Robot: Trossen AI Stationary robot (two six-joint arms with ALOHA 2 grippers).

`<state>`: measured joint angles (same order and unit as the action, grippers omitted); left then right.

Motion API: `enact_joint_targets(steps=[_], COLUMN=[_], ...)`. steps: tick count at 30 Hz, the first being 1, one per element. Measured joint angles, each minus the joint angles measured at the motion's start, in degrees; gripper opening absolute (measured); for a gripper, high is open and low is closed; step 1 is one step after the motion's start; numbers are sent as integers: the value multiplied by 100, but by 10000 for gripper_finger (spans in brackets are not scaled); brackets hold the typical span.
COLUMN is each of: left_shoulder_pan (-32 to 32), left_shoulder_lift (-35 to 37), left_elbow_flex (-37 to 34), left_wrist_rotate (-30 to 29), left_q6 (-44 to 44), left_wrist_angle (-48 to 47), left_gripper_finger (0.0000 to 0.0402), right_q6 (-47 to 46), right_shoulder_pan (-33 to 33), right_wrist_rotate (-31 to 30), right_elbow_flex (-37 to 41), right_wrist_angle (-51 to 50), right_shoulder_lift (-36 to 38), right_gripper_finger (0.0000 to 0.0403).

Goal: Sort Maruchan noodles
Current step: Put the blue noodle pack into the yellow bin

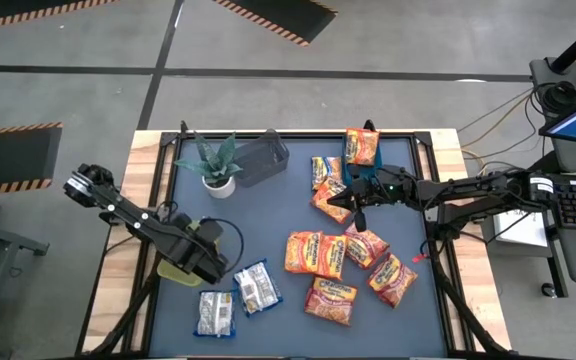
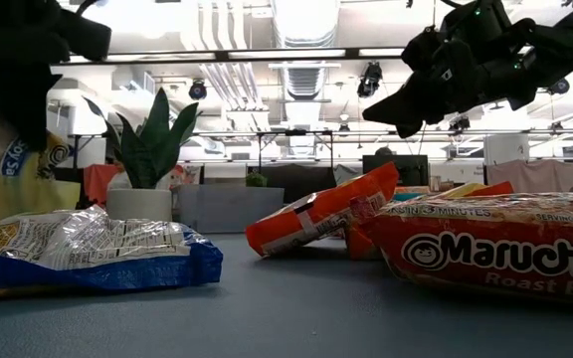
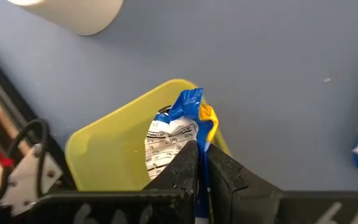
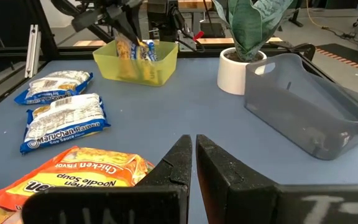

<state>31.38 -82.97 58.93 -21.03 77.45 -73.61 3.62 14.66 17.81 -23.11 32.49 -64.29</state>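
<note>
My left gripper (image 3: 199,148) is shut on a blue, yellow and white noodle packet (image 3: 166,134), which hangs over the yellow bin (image 3: 104,155) at the table's left edge. The right wrist view shows that packet (image 4: 133,53) dipping into the yellow bin (image 4: 157,68). Two blue-and-white packets (image 1: 215,312) (image 1: 256,287) lie flat near the front edge. Several orange packets (image 1: 318,255) lie flat on the right half. My right gripper (image 1: 354,203) hovers shut above them, holding nothing. My left gripper pinches the packet's crimped blue-and-yellow end (image 3: 201,121) between its two fingers. The fingers come from above, pointing steeply down. The packet hangs below them, its lower part inside the yellow bin's walls; whether it touches the bin's floor I cannot tell.
A potted plant (image 1: 215,165) and a clear grey bin (image 1: 261,160) stand at the back left. More orange packets (image 1: 361,147) lie at the far edge. Bare blue tabletop (image 1: 268,220) lies between the two groups.
</note>
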Motion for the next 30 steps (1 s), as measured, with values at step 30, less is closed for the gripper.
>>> enact_joint_targets(steps=[30], left_shoulder_pan=[0], left_shoulder_lift=[-29], left_elbow_flex=[105], left_wrist_rotate=[-365], left_q6=[-83], left_wrist_angle=[1382], left_gripper_finger=[113], right_q6=[42], right_shoulder_pan=[0], right_wrist_rotate=[8], right_elbow_flex=[0], right_wrist_angle=[-4], right_shoulder_lift=[0], right_gripper_finger=[13])
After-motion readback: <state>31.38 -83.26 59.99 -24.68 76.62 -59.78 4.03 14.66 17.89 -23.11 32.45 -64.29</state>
